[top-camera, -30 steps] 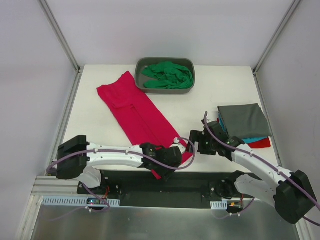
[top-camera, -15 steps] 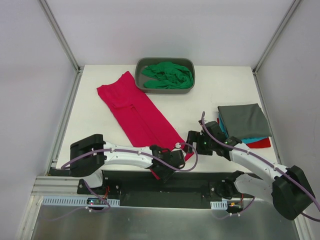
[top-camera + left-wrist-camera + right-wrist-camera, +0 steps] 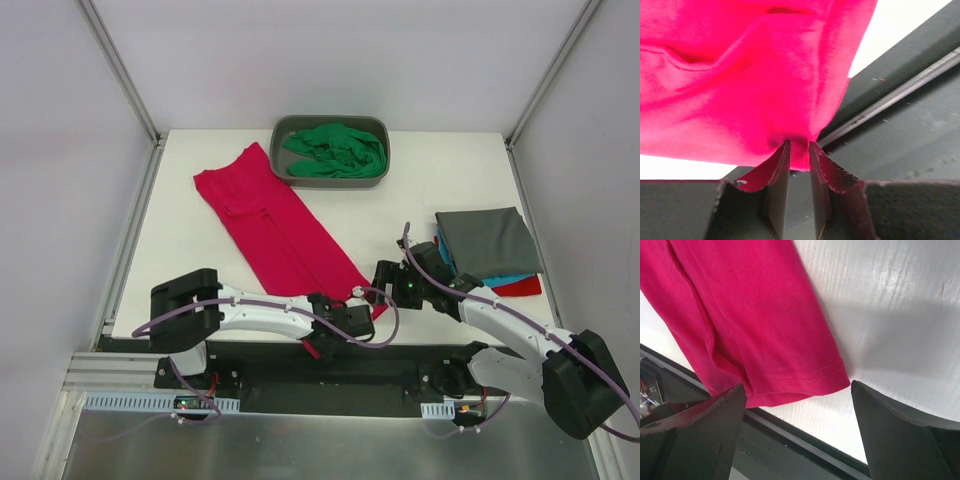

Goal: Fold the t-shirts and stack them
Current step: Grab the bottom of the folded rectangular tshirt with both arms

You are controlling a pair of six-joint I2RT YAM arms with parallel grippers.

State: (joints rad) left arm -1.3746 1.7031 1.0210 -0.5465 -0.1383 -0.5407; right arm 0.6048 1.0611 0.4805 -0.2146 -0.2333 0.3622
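Observation:
The crimson-pink t-shirt [image 3: 280,230] lies folded in a long strip, diagonal across the table [image 3: 420,190]. My left gripper [image 3: 320,343] is at the table's front edge, closing on the shirt's near corner, with fabric [image 3: 740,85] not yet pinched between the fingertips [image 3: 779,160]. My right gripper [image 3: 384,284] is open and empty, its jaws spread either side of the shirt's near right hem corner [image 3: 805,380]. The green t-shirt [image 3: 335,148] is bunched in the grey tub [image 3: 282,130]. The dark grey t-shirt [image 3: 487,242] tops a folded stack over the teal [image 3: 508,277] and red [image 3: 524,287] ones.
The tub stands at the back middle of the table. The folded stack sits at the right edge. A dark frame rail [image 3: 900,90] runs just below the table's front edge, under both grippers. Metal posts stand at the back corners.
My right gripper has moved a little left, toward the pink shirt's near hem corner. My left arm has swung slightly right while its gripper stays on the shirt's corner.

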